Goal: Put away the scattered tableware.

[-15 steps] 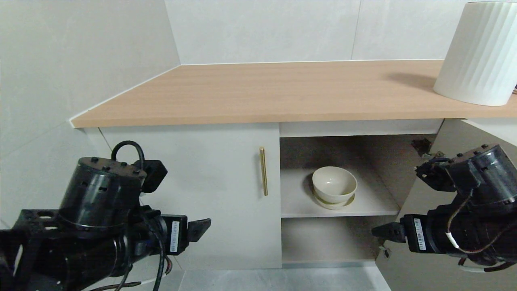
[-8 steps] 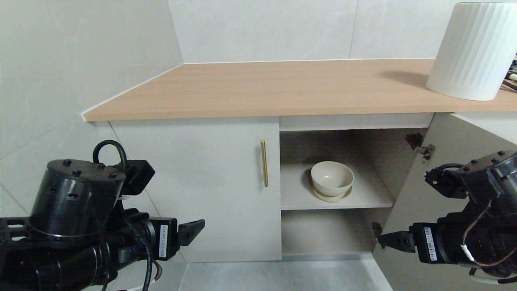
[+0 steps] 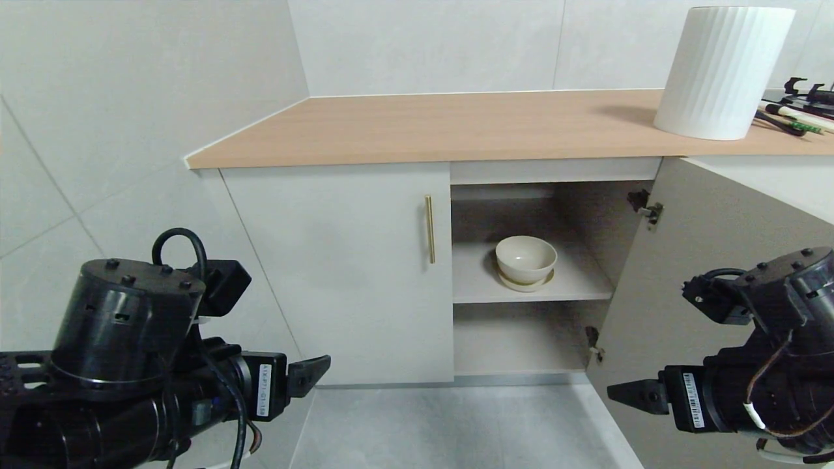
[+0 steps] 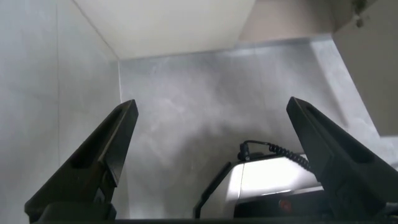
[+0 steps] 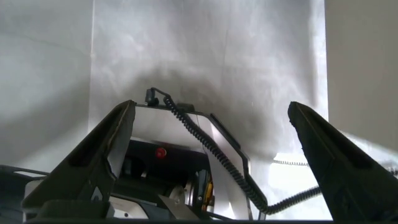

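2 blk arms (image 3: 130,365), cables (image 3: 179,238), wht labels (image 3: 264,389)

Only some of the text on the left arm's label can be read.

Right end effector (image 5: 211,104) points down at a grey mottled floor (image 5: 205,43), with its two dark fingers (image 5: 93,165) spread wide and nothing between them. A paler flat panel (image 5: 364,62) borders the floor beyond one finger. What it belongs to cannot be told.
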Available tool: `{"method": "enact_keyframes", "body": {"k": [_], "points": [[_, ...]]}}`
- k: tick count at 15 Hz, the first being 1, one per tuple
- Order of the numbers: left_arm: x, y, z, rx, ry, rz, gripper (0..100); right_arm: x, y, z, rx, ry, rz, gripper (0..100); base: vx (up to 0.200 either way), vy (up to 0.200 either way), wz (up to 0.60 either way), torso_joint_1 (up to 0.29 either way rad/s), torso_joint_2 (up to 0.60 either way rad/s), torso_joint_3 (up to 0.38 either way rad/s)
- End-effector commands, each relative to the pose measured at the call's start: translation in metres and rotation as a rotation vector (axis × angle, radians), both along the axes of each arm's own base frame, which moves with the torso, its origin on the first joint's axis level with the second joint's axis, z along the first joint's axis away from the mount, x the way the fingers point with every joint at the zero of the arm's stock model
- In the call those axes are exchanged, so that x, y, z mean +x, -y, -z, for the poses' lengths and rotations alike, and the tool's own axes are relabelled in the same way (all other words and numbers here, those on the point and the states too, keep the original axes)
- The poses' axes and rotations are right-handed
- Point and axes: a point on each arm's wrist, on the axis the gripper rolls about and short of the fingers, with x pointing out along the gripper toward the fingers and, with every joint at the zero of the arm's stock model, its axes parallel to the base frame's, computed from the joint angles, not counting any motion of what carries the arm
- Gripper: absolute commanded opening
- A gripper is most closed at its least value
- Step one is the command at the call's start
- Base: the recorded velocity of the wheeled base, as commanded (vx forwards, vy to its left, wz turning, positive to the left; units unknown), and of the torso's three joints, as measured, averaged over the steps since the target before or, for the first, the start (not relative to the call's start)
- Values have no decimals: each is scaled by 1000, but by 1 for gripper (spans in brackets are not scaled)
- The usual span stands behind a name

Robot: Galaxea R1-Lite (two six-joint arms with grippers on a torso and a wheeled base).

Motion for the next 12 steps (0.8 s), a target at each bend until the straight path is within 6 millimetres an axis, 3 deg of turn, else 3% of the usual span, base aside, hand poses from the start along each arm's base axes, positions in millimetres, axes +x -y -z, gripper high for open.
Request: {"method": "enact_keyframes", "body": {"k": [1, 4, 12], "points": [[1, 0, 1, 2, -3, 0, 100, 0, 0, 1, -3, -4, -1, 100, -200, 0, 0, 7, -2, 2], [0, 0, 1, 3, -4, 0, 100, 0, -1, 1, -4, -6, -2, 100, -200, 0, 0, 4, -1, 2], [0, 0, 2, 4, -5, 0, 100, 0, 0, 1, -4, -4, -1, 100, 0, 0, 0, 0, 0, 0]]}}
